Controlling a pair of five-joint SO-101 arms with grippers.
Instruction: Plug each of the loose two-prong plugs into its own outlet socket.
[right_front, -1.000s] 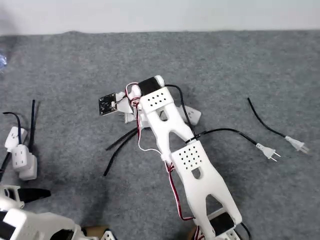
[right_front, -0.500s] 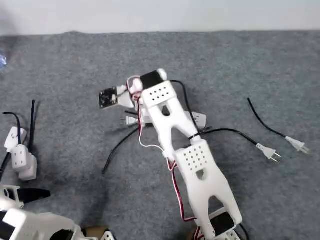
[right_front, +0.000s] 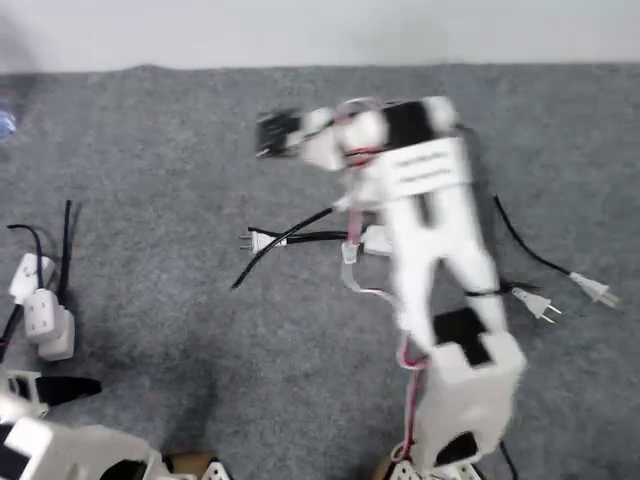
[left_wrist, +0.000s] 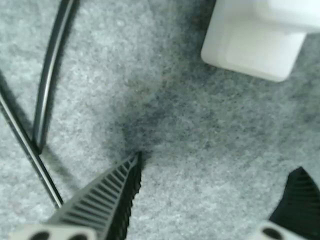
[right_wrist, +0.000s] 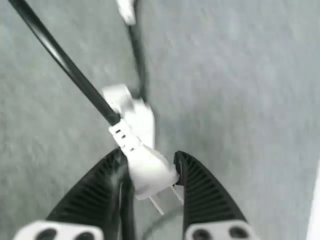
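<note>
Your right arm (right_front: 440, 230) has just swung away from the outlet sockets (right_front: 45, 320) with its wrist lifted, and the black cable (right_front: 300, 238) beneath it has shifted with the sweep. The right gripper (right_wrist: 150, 167) is clamped on a white two-prong plug (right_wrist: 142, 155), its prongs pointing back toward the wrist. The pickup looks done, but the swing is carrying that plug farther from the sockets, not nearer. Two loose plugs (right_front: 535, 303) lie on the far side of the arm from the sockets and are not yet plugged in. Your left gripper (left_wrist: 215, 170) hovers low just beside the sockets, jaws wide apart and holding nothing, with one socket block (left_wrist: 255, 40) just ahead of its fingertips.
</note>
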